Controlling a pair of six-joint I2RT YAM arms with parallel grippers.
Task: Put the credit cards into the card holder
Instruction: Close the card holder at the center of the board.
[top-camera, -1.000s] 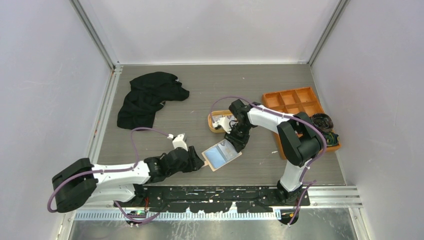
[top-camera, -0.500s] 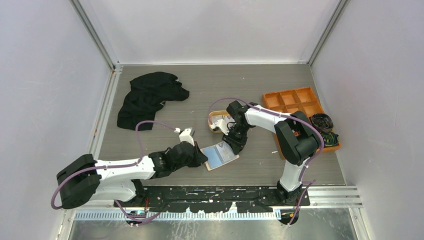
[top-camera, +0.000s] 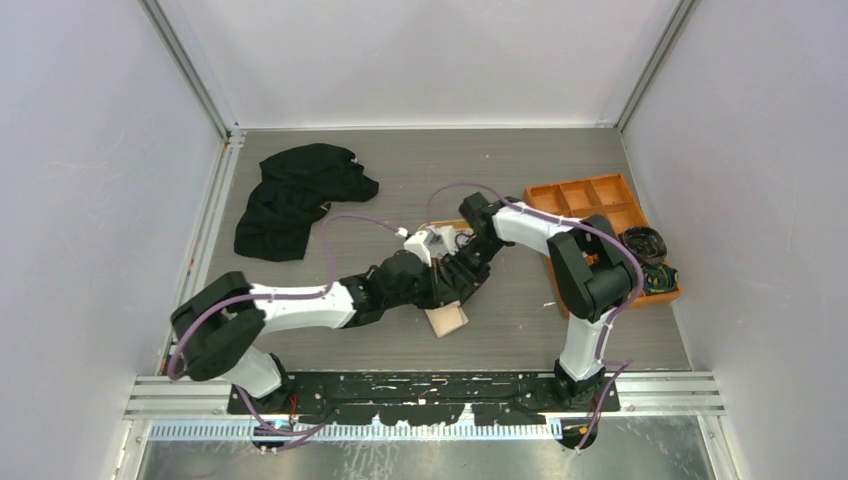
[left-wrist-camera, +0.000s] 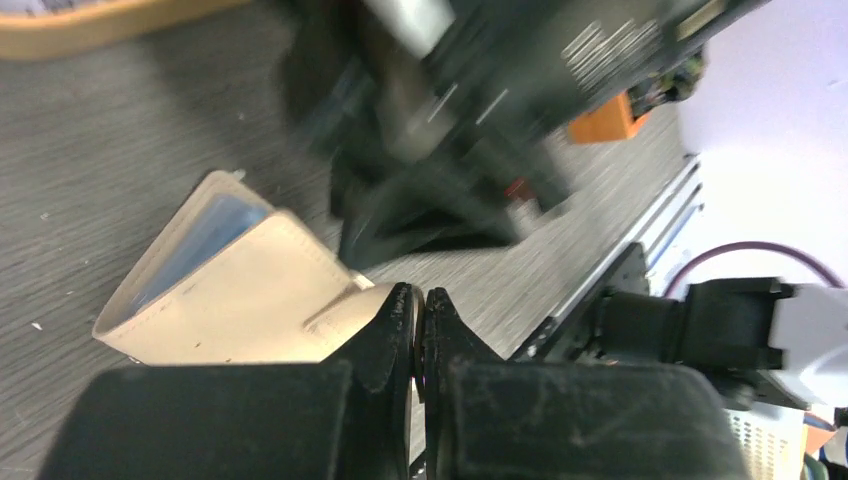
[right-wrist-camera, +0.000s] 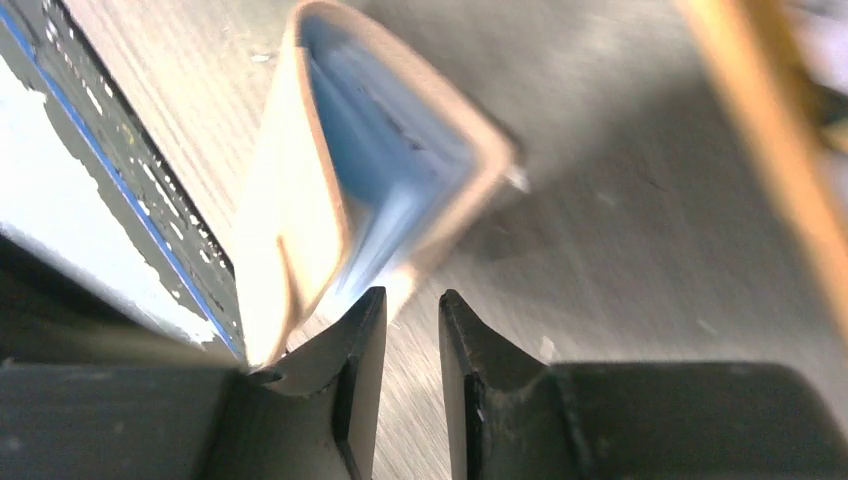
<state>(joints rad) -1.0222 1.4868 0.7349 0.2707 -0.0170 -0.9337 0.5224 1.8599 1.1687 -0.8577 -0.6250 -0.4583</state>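
Note:
The card holder (top-camera: 447, 320) is a beige wallet standing half folded on the table, with its pale blue inside (right-wrist-camera: 385, 170) facing my right gripper. My left gripper (left-wrist-camera: 420, 300) is shut on the edge of the card holder's (left-wrist-camera: 240, 290) beige flap, and in the top view it (top-camera: 452, 290) reaches in from the left. My right gripper (right-wrist-camera: 412, 300) hovers just behind the wallet (right-wrist-camera: 300, 200). Its jaws stand a little apart, with only table showing between them. The credit cards are hidden behind the two arms.
The orange oval tray (top-camera: 455, 227) lies just behind both grippers, mostly covered by them. An orange compartmented box (top-camera: 585, 200) and a coil of dark cables (top-camera: 645, 245) sit at the right. A black cloth (top-camera: 295, 195) lies at the back left.
My left arm swung right and its jaws closed on the wallet's flap. The wallet went from lying open and flat to half folded. My right gripper stayed beside it.

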